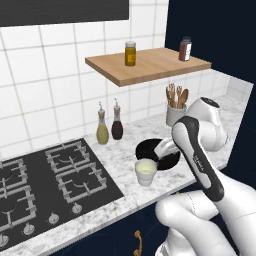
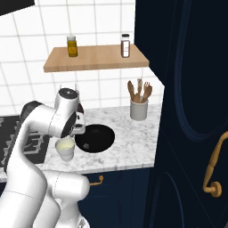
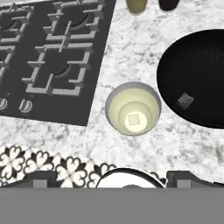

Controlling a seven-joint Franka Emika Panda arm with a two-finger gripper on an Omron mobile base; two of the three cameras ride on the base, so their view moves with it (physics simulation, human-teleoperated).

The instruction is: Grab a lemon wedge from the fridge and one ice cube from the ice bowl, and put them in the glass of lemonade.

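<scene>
Gripper [image 3: 111,177] was released, jaws spread wide with nothing between them, hanging over the glass of lemonade [image 3: 133,109] and looking straight down into it. An ice cube [image 3: 134,119] sat in the pale yellow liquid at the glass's centre. Glass stood on the marble counter [image 3: 131,48], just beside the ice bowl [image 3: 197,78] but not touching, with the black hob [image 3: 48,61] on its other side. A second ice cube [image 3: 185,101] lay inside the bowl near the wall closest to the glass. Oil and vinegar bottles [image 1: 109,126] stood behind the glass at the tiled wall. Utensil crock [image 2: 139,109] stood beyond the bowl. Couldn't tell where the lemon wedge was.
</scene>
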